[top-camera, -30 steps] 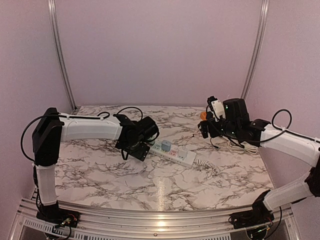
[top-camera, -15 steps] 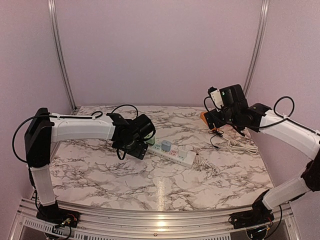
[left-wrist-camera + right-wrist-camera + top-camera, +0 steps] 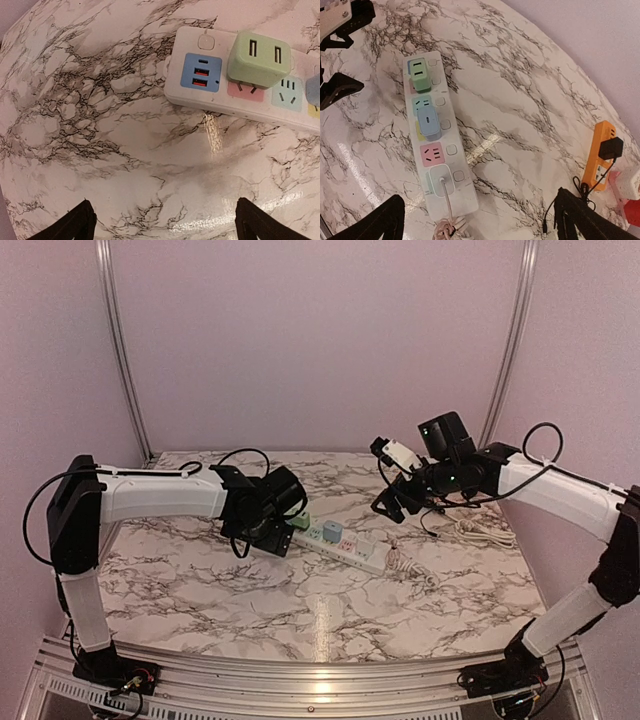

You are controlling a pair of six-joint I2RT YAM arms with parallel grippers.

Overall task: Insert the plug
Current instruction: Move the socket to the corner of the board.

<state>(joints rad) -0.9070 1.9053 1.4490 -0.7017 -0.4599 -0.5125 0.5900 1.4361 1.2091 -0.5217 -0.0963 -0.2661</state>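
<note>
A white power strip (image 3: 366,558) lies mid-table. In the right wrist view the strip (image 3: 466,196) carries a green adapter (image 3: 421,75), a blue adapter (image 3: 428,123), a free pink socket (image 3: 431,154) and a white plug (image 3: 441,183) with a coiled cord at its near end. My right gripper (image 3: 480,220) is open and empty, above the table just right of the strip. My left gripper (image 3: 167,225) is open and empty, low over the marble beside the strip's (image 3: 220,102) far end, near the green adapter (image 3: 255,59).
An orange adapter (image 3: 598,159) with a black plug (image 3: 610,148) in it lies at the right, with a thin black cable (image 3: 555,212) and a white and red object (image 3: 632,192) beside it. A coiled white cable (image 3: 482,531) lies at the table's right side.
My right arm has swung left from the back right corner towards the power strip, and its gripper now hangs over the strip's right end. The left arm has barely moved.
</note>
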